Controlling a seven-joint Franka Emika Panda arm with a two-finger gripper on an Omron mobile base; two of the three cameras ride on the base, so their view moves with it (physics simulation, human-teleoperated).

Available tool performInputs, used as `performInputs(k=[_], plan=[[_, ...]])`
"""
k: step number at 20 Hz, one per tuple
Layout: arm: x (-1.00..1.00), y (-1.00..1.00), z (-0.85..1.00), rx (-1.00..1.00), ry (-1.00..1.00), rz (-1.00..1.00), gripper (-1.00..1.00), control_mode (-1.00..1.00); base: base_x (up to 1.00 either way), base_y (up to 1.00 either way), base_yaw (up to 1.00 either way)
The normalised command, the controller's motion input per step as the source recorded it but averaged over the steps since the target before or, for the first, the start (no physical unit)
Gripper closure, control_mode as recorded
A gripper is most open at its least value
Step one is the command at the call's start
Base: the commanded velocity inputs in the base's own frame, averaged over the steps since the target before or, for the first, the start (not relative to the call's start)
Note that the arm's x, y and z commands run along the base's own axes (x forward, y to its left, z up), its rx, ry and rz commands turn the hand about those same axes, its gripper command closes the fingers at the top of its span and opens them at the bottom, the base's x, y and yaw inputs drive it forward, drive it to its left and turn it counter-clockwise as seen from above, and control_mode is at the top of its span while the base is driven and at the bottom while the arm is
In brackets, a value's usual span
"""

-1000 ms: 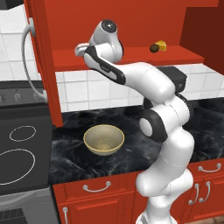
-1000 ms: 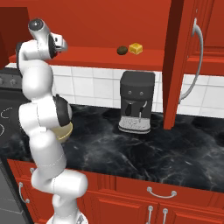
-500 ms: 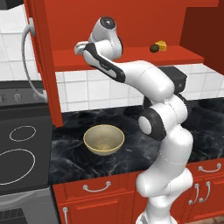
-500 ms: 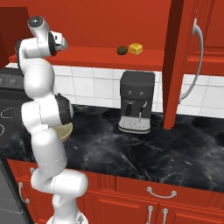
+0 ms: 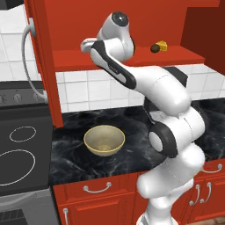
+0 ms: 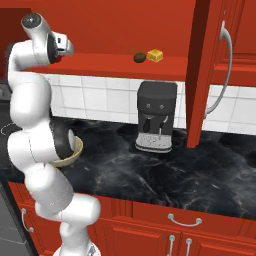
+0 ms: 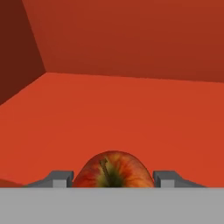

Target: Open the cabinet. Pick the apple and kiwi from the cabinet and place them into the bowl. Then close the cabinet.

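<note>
Inside the cabinet (image 7: 131, 57), the apple (image 7: 113, 170) sits squarely between the gripper (image 7: 113, 178) fingers (image 7: 59, 178), which press its sides in a firm clasp.

We see the white arm (image 5: 176, 132) rising from the base, folding at its dark elbow and reaching up and back to the left, the wrist bent so the hand points forward. In the hand view the gripper (image 7: 113, 178) has its fingertips (image 7: 59, 178) pressed against either side of the apple (image 7: 113, 171).
</note>
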Motion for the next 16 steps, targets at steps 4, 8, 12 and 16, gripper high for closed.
performInputs(k=[4, 8, 12, 16], plan=[[-1.00, -0.94, 0.00, 0.04, -0.14, 0.00, 1.00, -1.00, 0.00, 0.00, 0.00], [-1.00, -0.97, -0.11, 0.03, -0.04, 0.00, 1.00, -1.00, 0.00, 0.00, 0.00], [-1.00, -0.64, -0.52, 0.02, 0.03, 0.00, 1.00, -1.00, 0.00, 0.00, 0.00], [-1.00, -0.31, -0.09, 0.03, 0.18, 0.00, 1.00, -1.00, 0.00, 0.00, 0.00]])
